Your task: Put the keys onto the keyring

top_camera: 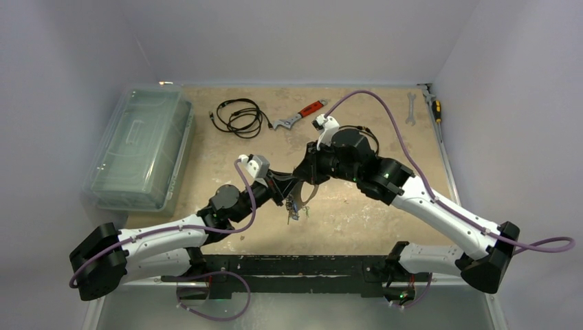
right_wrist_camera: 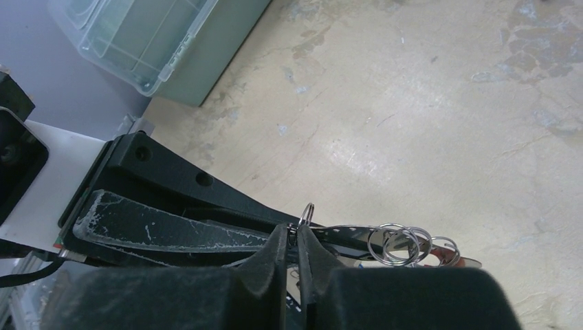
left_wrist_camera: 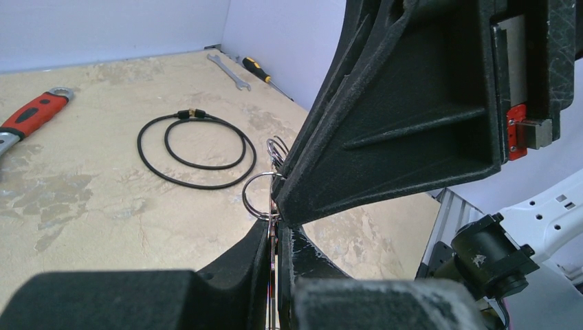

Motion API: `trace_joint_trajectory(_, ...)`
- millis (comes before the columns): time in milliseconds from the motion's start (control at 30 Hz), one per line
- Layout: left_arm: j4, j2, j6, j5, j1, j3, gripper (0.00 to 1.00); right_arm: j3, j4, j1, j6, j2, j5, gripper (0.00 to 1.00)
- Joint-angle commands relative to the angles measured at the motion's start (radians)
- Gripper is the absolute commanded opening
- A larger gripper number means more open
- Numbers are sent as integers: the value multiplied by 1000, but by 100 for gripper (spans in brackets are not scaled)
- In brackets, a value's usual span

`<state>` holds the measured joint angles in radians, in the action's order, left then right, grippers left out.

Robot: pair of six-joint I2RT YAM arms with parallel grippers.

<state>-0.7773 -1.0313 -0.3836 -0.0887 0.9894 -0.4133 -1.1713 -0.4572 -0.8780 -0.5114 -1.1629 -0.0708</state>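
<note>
The left gripper (left_wrist_camera: 278, 232) is clenched on the keyring (left_wrist_camera: 274, 275), seen edge-on between its fingers, while the right gripper (right_wrist_camera: 297, 242) pinches nearly closed on a small split ring (right_wrist_camera: 306, 213). The keys (top_camera: 295, 210) dangle beneath the meeting grippers, above the middle of the counter (top_camera: 357, 213).

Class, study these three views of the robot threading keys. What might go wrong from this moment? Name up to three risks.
1. The left gripper and right gripper crowd together tip to tip; a nudge may jar the left's thin pinch on the keys, dropping them to the table.
2. Several small split rings overlap, so the nearly closed right jaws might catch the wrong one.
</note>
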Motion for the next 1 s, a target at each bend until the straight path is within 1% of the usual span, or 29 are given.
trace_joint_trajectory(0, -85, 5, -19, -14, 0, -53, 0, -6, 2, -12, 10, -19, 15, 3)
trace_joint_trajectory(33, -85, 5, -17, -13, 0, -54, 0, -9, -4, -15, 10, -23, 22, 0)
trace_joint_trajectory(300, -12, 27, 93, 23, 0, -65, 0, -73, -107, -19, 14, -50, 66, 0)
trace_joint_trajectory(467, 27, 37, 172, 76, 0, -67, 0, -121, -186, -19, 22, -67, 36, 0)
trace_joint_trajectory(800, 162, 40, 297, 114, 0, -96, 0, -197, -311, -19, 53, -86, -24, 0)
trace_joint_trajectory(967, 193, 39, 346, 147, 0, -105, 0, -222, -352, -19, 67, -108, -71, 0)
